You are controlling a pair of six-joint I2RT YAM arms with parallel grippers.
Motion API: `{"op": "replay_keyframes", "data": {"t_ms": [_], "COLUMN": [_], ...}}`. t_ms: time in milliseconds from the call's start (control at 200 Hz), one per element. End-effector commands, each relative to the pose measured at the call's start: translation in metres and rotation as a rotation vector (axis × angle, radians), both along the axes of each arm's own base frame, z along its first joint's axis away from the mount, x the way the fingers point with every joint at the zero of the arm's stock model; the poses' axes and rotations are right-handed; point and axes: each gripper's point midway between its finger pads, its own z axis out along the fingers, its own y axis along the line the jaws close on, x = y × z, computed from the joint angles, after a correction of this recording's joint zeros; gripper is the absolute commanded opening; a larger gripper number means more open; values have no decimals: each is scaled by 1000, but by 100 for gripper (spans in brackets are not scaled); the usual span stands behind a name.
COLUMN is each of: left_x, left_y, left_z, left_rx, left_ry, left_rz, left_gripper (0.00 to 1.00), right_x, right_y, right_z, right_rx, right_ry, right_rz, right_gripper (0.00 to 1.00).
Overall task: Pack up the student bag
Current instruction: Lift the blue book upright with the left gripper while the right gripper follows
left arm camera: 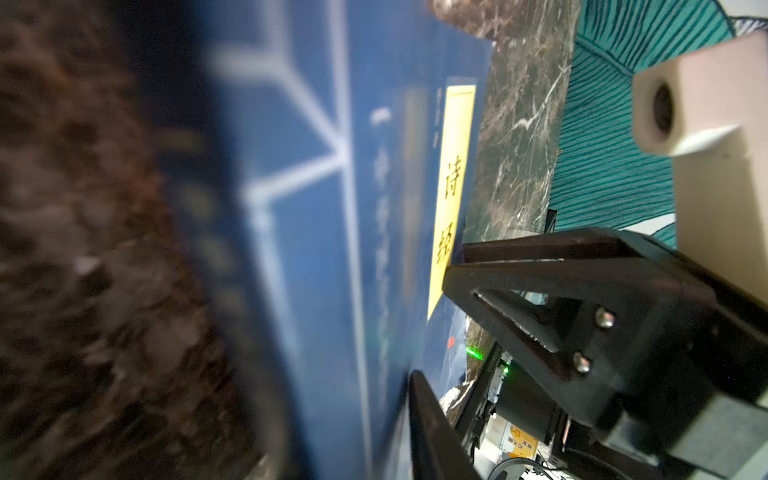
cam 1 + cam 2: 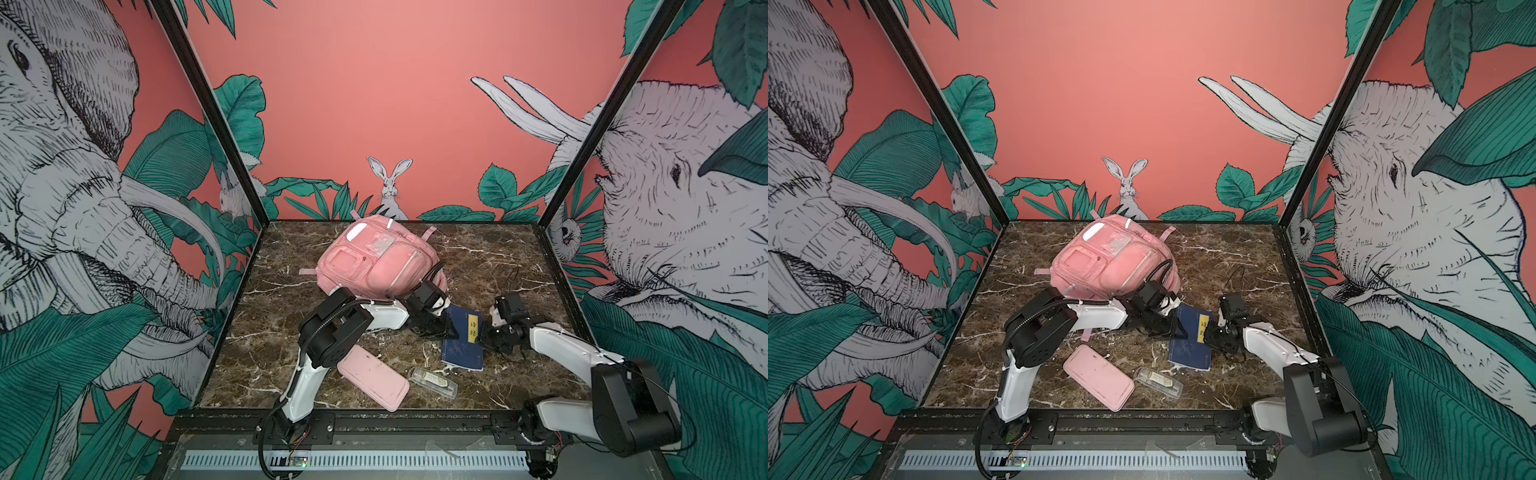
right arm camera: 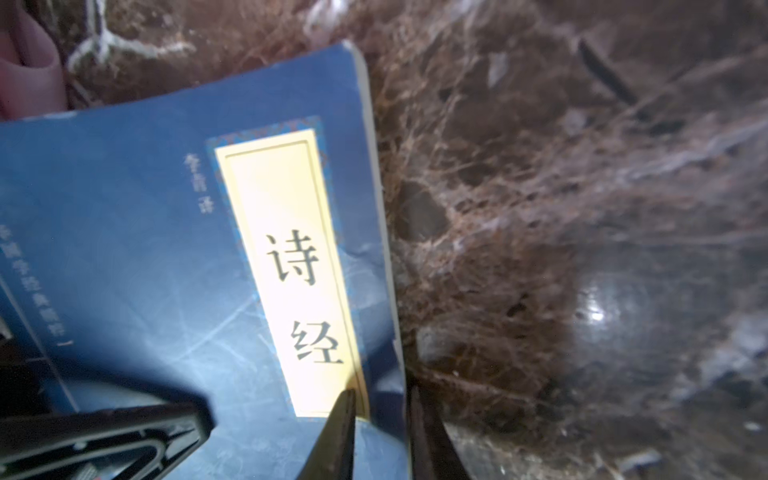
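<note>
Fingers of the right gripper (image 2: 482, 341) clamp the blue book (image 2: 462, 353) by its edge. Whether the left gripper (image 2: 452, 328) holds it, I cannot tell — best lifted level toward the student bag (image 2: 374, 257).

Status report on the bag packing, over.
Right gripper pinching blue book edge; left gripper at opposite edge, grip unclear. Student bag behind, opening unseen. Pencil pouch, clear case loose in front, not blocking.

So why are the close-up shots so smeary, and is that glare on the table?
Left wrist view: the dark blue paperback book sits too close, so it and the brown marble tabletop blur. Right wrist view: the book's label is sharp; a white glare spot marks the tabletop. Both top views: crisp.
</note>
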Motion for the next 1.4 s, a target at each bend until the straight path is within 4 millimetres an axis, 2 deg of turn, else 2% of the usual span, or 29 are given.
{"op": "replay_keyframes", "data": {"t_ms": [0,155,355,545,695,950,1095,1396], "left_x": [-4,-3,-1,5,11,17,18,13], "left_y": [-13,-15,-16,-8,2,25,34,44], "left_z": [27,39,64,89,113,151,168,191], "left_rx": [-83,-101,-144,-197,-257,-364,-437,-536], "left_ry": [-24,-41,-77,-128,-173,-229,-235,-239], "left_rz": [-45,-52,-76,-106,-141,-172,-184,-219], "left_gripper": [21,5,0,0,0,0,0,0], "right_x": [-10,-9,0,13,28,47,52,54], "right_y": [-2,-7,-13,-17,-8,24,34,46], "right_z": [-5,8,50,92,119,163,175,185], "right_rx": [-25,-53,-59,-34,79,361,467,628], "right_ry": [25,-3,-140,-259,-343,-507,-558,-581], "right_rz": [13,16,-8,-12,-5,62,84,113], "right_gripper": [28,39,52,60,66,71,73,73]}}
